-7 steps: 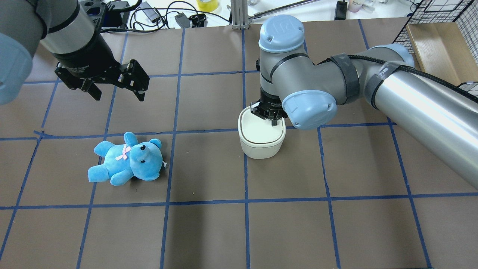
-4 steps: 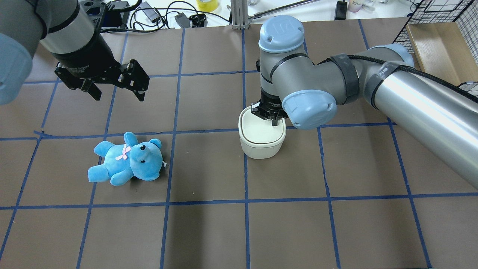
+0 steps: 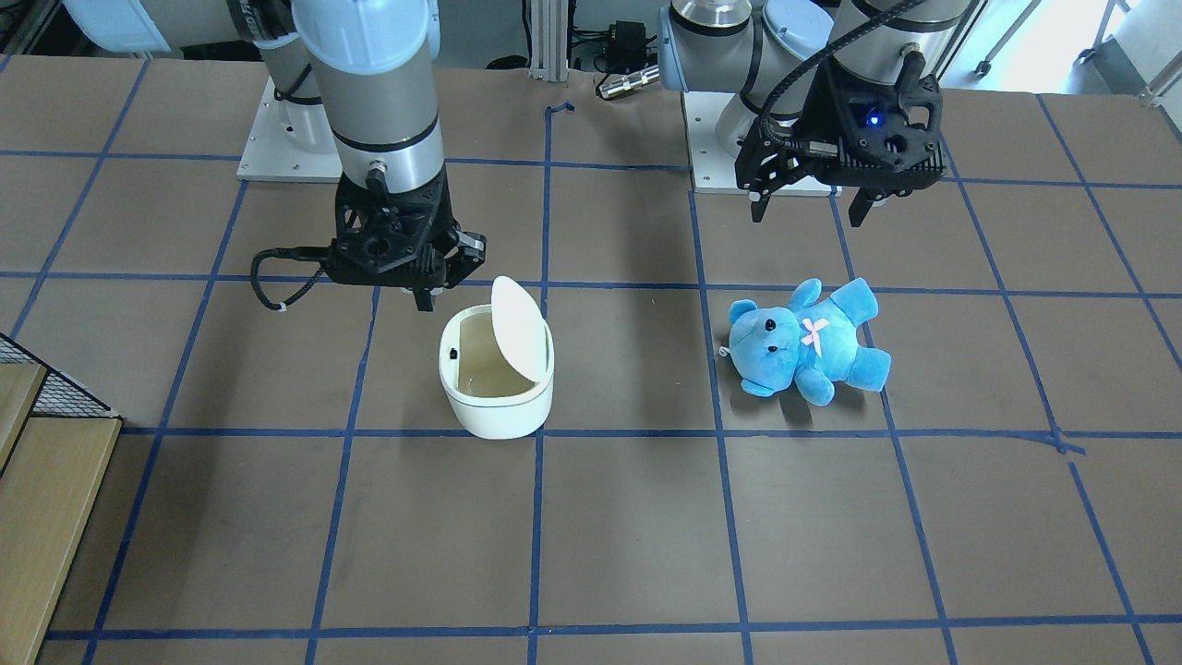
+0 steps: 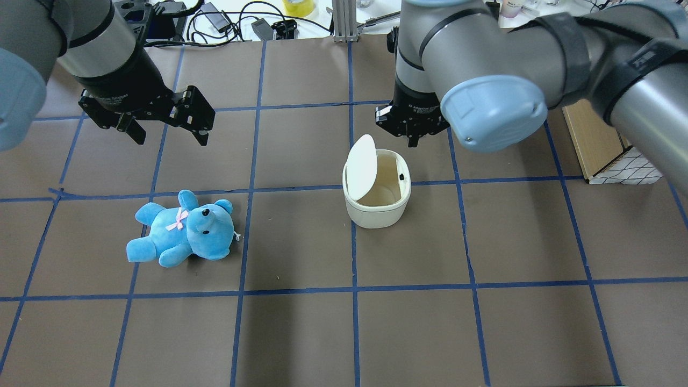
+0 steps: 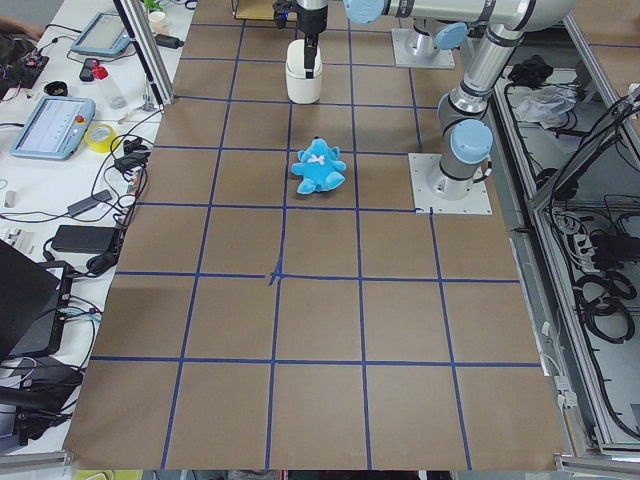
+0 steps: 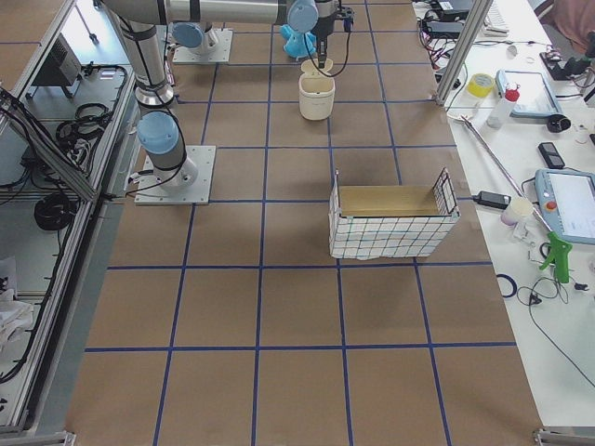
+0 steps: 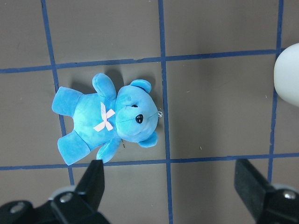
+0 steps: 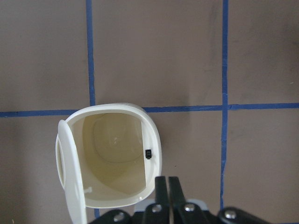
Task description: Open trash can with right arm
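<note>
The white trash can (image 4: 376, 214) stands mid-table with its lid (image 4: 360, 164) flipped up on its left side and the inside showing; it also shows in the front view (image 3: 499, 408) and the right wrist view (image 8: 155, 140). My right gripper (image 4: 413, 141) is shut and empty. It hangs above and just beyond the can's far right rim, clear of it (image 3: 427, 300) (image 8: 167, 184). My left gripper (image 4: 171, 138) is open and empty, up above the table behind the blue teddy bear (image 4: 183, 228); in the left wrist view (image 7: 170, 179) the bear (image 7: 107, 119) lies below it.
A wire basket with a wooden floor (image 4: 607, 145) stands at the right of the table, partly behind my right arm, and shows in the right side view (image 6: 390, 218). Cables and small devices (image 4: 242, 21) lie beyond the far table edge.
The can's lid was flat and closed with my right gripper's tips on it; now the lid stands open and my right gripper has risen and moved back. My left arm has not moved.
</note>
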`<state>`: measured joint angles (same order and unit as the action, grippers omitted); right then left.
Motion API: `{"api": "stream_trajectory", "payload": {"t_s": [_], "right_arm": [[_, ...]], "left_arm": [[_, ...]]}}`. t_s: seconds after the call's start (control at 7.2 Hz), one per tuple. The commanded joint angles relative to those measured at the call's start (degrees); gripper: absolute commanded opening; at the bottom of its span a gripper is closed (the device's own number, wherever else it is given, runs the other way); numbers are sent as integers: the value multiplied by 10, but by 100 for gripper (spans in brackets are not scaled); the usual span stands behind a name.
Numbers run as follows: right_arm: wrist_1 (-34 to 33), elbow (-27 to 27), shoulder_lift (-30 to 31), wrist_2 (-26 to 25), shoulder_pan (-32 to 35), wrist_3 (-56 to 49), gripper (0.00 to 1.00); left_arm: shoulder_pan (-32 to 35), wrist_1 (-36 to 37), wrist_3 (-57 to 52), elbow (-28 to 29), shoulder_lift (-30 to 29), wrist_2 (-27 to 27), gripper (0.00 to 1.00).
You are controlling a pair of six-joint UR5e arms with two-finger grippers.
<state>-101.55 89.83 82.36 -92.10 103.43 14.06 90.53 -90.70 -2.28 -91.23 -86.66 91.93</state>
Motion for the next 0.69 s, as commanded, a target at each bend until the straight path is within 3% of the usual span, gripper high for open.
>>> {"api": "stream_trajectory", "payload": {"t_s": [0.0,0.56], "right_arm": [[56,-63,11,1,-55,-58,100],[64,-84,22,5,-91,-83,100]], "left_arm": [[0,0,0,0,0,0,100],[0,0,0,0,0,0,100]]}}
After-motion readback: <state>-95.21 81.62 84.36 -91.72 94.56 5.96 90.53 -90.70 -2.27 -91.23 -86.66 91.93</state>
